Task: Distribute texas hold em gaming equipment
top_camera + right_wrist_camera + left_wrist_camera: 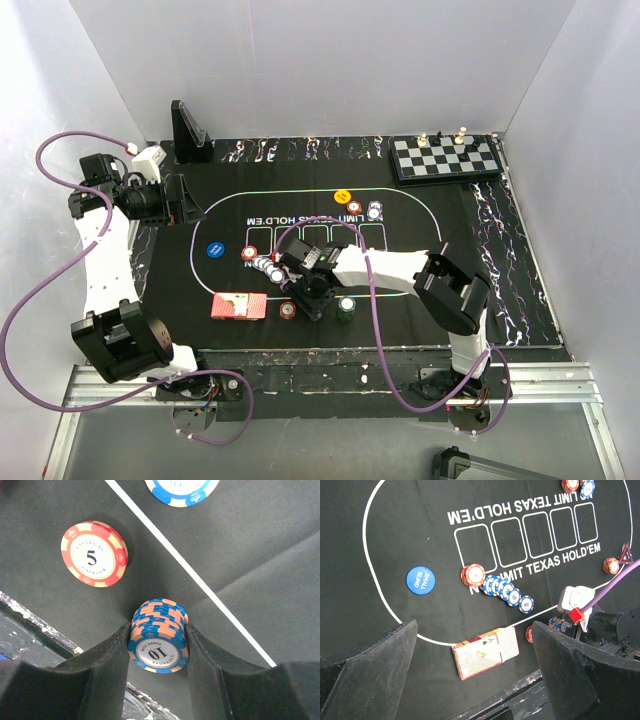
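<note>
Step in hand: grabbing chips. R claw pinches blue chip stack at near edge of mat, right of cards. L claw spread, empty, far left. Next, prob: lift straight w/o toppling stack, carry to a seat.

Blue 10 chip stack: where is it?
In the right wrist view, the blue 10 chip stack sits inside the right end effector, with the red 5 chip up-left.
</note>
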Tool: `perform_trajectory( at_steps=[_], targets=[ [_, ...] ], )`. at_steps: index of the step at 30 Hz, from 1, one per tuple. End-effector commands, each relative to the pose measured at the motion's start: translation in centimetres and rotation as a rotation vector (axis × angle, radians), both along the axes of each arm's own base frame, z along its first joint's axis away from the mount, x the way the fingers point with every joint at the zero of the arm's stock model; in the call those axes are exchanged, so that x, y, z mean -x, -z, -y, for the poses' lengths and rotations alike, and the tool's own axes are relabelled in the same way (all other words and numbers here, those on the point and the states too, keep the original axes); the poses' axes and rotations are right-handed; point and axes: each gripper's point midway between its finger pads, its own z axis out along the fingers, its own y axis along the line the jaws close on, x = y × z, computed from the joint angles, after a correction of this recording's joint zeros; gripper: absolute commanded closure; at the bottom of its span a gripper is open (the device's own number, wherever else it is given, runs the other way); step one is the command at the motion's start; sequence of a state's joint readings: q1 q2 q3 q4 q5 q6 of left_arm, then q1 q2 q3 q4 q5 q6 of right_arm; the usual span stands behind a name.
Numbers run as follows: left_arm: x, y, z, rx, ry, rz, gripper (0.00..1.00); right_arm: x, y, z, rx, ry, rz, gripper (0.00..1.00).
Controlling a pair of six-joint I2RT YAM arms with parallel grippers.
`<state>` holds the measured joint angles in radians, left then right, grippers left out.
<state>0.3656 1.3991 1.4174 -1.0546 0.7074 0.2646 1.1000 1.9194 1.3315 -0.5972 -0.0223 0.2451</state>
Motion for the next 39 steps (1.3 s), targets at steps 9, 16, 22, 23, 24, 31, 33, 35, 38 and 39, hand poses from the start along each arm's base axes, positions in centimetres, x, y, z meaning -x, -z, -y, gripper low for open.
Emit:
perform_trajectory(
  at_steps=[9,16,22,23,24,31,33,35,38,39],
  targets=[
    [0.5,-1.1,0.4,0.017,0.003,0.036,0.0,-0.9,-5.1,-1.2,-0.077,-0.019,0.067,0.72],
    [0.4,-1.2,0.5,0.021,0.008,0.035,0.0,-4.4,-8.9,-0.2,-0.11,0.066,0.187,0.79],
    [0.3,-1.5,0.5,0.022,0.01,0.038,0.0,-9.0,-10.7,4.2,-0.117,0.271,0.209,0.84],
    [0.3,-1.5,0.5,0.022,0.012,0.04,0.0,-9.9,-10.6,5.4,-0.12,0.319,0.2,0.85],
    [0.3,-1.6,0.5,0.021,0.01,0.042,0.0,-10.3,-10.4,6.3,-0.12,0.357,0.191,0.85],
    [0.3,-1.8,0.7,0.036,0.016,0.044,0.0,-10.2,-6.5,12.6,-0.025,0.558,0.119,0.87],
    [0.3,-1.7,0.7,0.042,0.018,0.042,0.0,-9.5,-5.3,13.7,-0.002,0.6,0.099,0.88],
    [0.3,-1.5,0.8,0.046,0.019,0.037,0.0,-8.8,-4.6,14.3,0.005,0.632,0.083,0.88],
    [0.2,-1.4,0.9,0.053,0.023,0.033,0.0,-8.0,-3.4,15.1,0.031,0.67,0.066,0.87],
    [0.2,-1.4,0.9,0.056,0.026,0.034,0.0,-7.8,-3.2,15.3,0.039,0.681,0.063,0.86]
  ],
)
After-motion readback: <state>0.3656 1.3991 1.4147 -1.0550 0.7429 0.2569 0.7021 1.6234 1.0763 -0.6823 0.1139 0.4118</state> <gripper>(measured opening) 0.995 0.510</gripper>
